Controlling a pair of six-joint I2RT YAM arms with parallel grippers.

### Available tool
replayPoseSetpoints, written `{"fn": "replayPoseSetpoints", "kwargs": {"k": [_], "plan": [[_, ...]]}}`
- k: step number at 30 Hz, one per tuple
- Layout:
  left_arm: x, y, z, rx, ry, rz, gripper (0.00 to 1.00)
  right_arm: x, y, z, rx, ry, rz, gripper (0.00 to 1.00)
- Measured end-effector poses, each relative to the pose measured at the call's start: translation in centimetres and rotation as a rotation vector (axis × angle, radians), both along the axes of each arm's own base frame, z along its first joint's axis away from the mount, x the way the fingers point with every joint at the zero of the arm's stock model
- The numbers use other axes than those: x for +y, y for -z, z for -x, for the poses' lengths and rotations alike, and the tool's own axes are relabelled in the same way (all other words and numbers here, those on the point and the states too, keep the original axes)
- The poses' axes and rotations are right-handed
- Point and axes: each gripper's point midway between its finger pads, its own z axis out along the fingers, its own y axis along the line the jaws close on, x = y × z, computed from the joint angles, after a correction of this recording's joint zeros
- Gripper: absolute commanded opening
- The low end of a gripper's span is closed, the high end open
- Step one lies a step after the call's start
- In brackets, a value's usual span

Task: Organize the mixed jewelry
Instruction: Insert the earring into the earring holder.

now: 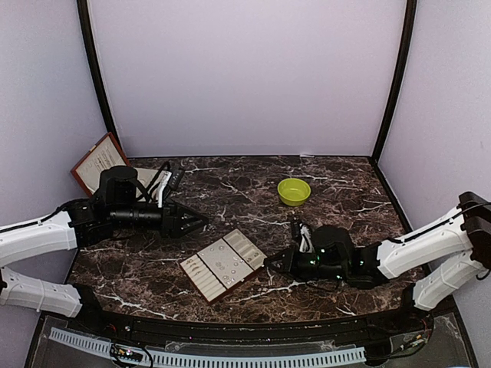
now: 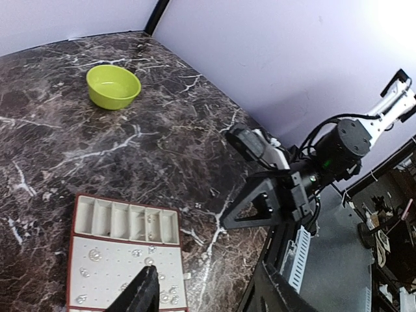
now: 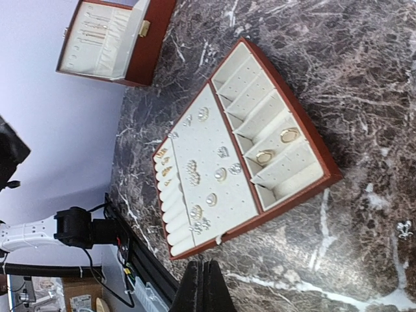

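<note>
Top view: mixed jewelry (image 1: 222,264) sits in the tray (image 1: 238,279) mid-table by the near edge, long axis slanting toward the far right corner, right gripper (image 1: 270,263) nearer; left wrist: left gripper (image 2: 205,283) spread, tray below it; right wrist: right gripper pressed together, tray just ahead.

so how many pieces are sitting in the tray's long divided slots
2: one gold-toned piece and a second gold-toned piece, in the same slot of the tray, seen from the right wrist. The slot walls could hide smaller ones.
</note>
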Motion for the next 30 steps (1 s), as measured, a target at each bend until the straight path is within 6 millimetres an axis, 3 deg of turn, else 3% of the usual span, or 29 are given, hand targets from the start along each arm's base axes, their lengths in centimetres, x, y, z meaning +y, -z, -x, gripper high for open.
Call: {"fn": "replayPoseSetpoints", "kwargs": {"k": [3,6,23,30], "plan": [[1.1,0.5,-1.4,0.016,-0.019,-0.008,0.52,0.9,-0.8,-0.2,0.013,0.006,-0.067,0.00],[1.1,0.9,-1.1,0.017,0.014,-0.019,0.52,1.5,-1.0,-0.2,0.030,0.013,-0.110,0.00],[1.6,1.8,-0.2,-0.021,0.043,-0.037,0.52,3.6,0.7,-0.5,0.137,0.075,-0.174,0.00],[1.8,1.2,0.1,-0.037,0.043,-0.023,0.52,4.8,2.2,-0.9,0.162,0.092,-0.175,0.00]]}}
